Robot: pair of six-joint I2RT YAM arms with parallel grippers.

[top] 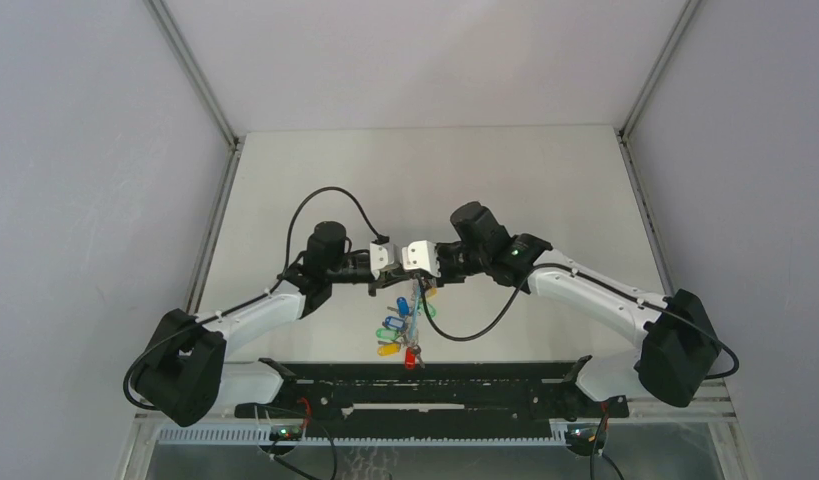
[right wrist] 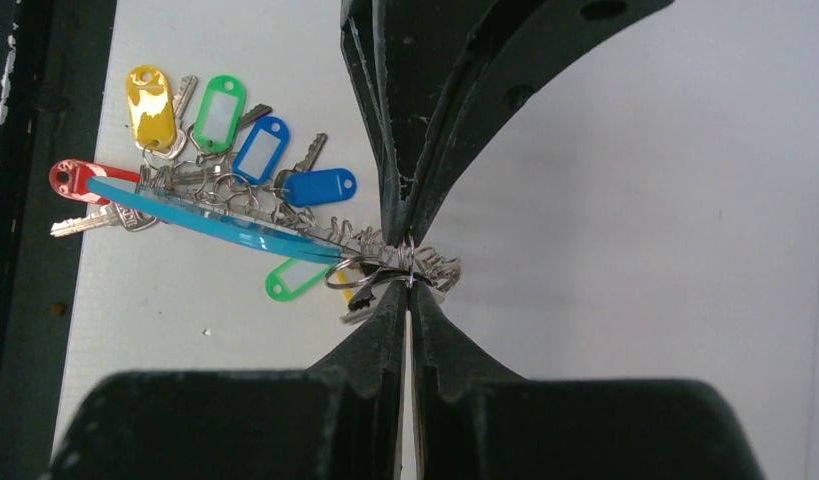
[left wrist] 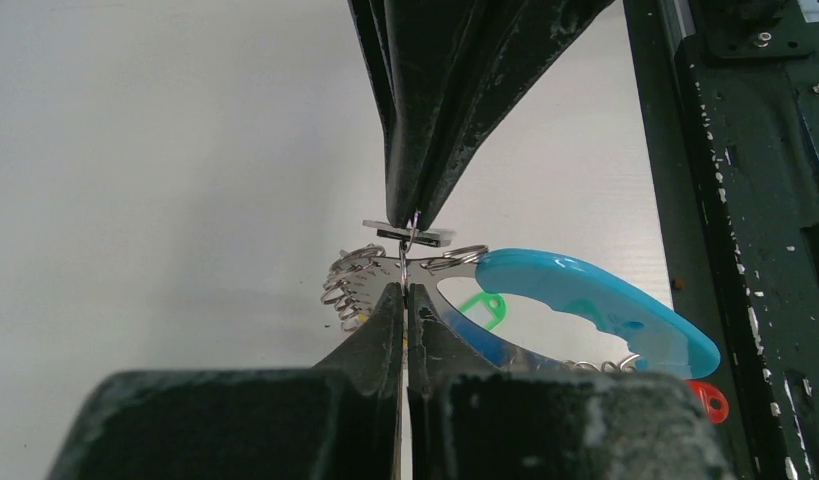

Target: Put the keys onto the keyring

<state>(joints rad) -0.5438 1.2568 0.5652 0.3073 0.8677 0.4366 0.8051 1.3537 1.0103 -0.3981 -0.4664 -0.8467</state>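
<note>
The keyring [right wrist: 215, 220], a grey band with a turquoise segment [left wrist: 595, 300] and a silvery chain-like edge [left wrist: 350, 285], hangs on edge between my two grippers above the table. The keys with yellow [right wrist: 150, 105], green [right wrist: 218, 112], blue [right wrist: 260, 150] and red [right wrist: 73, 178] tags fan out from it [top: 400, 325]. My left gripper [left wrist: 405, 290] and right gripper [right wrist: 407, 290] meet tip to tip [top: 403, 258]. Both are shut on a thin wire ring [left wrist: 407, 255] at the keyring's silvery edge. A small flat silvery piece [left wrist: 410, 235] sits at the right gripper's tips.
A black rail [top: 415, 385] runs along the table's near edge, just below the hanging keys; it shows at the right of the left wrist view [left wrist: 745, 200] and the left of the right wrist view [right wrist: 15, 200]. The white table [top: 435, 180] stretches behind, bounded by metal frame posts.
</note>
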